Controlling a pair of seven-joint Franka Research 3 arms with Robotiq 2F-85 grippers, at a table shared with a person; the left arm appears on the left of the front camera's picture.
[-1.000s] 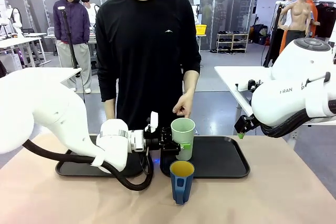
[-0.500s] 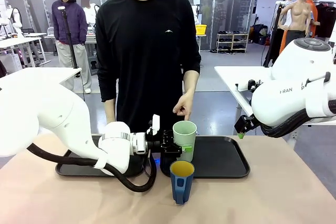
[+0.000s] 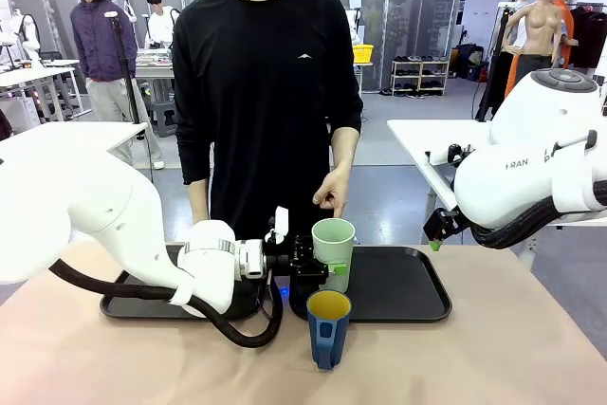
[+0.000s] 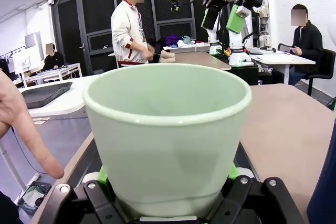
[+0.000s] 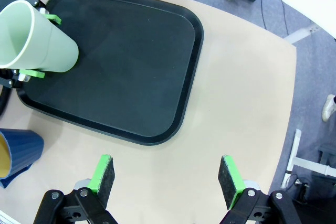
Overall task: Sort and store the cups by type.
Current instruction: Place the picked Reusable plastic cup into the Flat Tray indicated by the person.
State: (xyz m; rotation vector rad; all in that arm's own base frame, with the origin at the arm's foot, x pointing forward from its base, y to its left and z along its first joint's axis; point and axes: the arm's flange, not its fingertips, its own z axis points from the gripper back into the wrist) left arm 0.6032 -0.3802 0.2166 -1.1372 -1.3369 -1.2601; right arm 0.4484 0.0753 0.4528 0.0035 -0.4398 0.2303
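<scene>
The left gripper (image 3: 327, 270) is clasping the mint-green tumbler (image 3: 333, 239) low between its pads. The right gripper (image 5: 167, 179) is hanging wide open, empty, the black tray (image 5: 131, 77) just ahead.

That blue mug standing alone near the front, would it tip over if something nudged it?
Possibly. The blue mug is taller than wide and narrows toward its base, so a push near the rim might tip it. Pushed low, it would probably slide on the smooth table. It looks empty, so likely fairly light.
</scene>
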